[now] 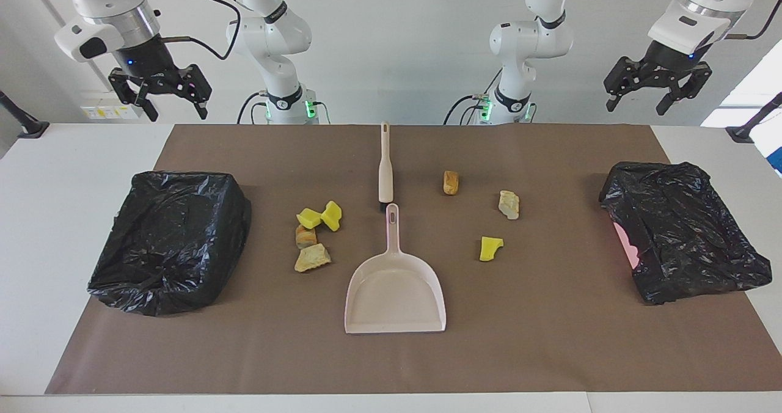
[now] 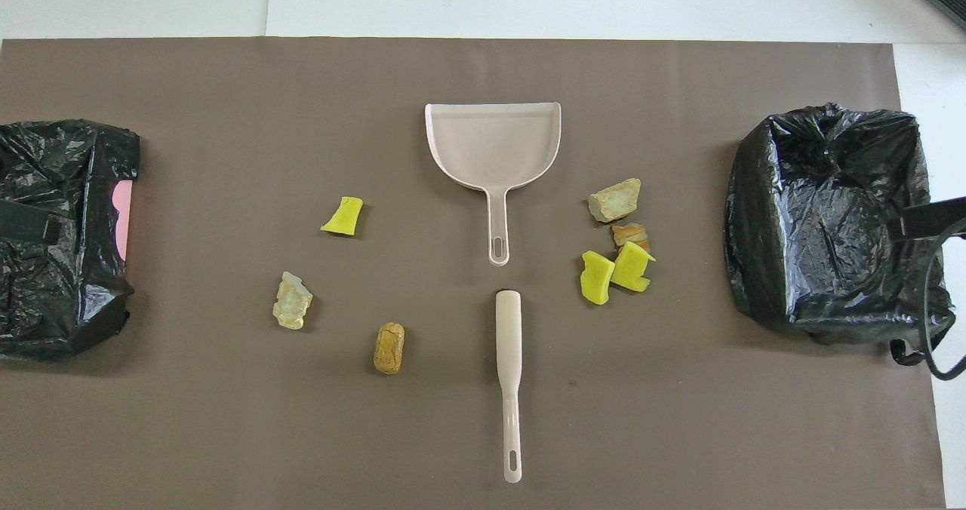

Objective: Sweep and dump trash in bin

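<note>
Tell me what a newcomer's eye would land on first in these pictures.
Most striking is the pale dustpan at the middle of the brown mat, with the brush in line with its handle, nearer to the robots. Bright yellow and tan trash chunks lie scattered on both sides of it. A black-bagged bin sits at the right arm's end and another black-bagged bin at the left arm's end.

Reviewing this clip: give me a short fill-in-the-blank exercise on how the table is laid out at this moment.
1. The dustpan lies ____ from the robots than the brush.
2. Counting every chunk of trash on the brown mat gives ____.
3. Each end of the table holds a bin lined with a ____ bag.
4. Both the left gripper and the right gripper hang ____, holding nothing.

Missing words: farther; seven; black; open
</note>
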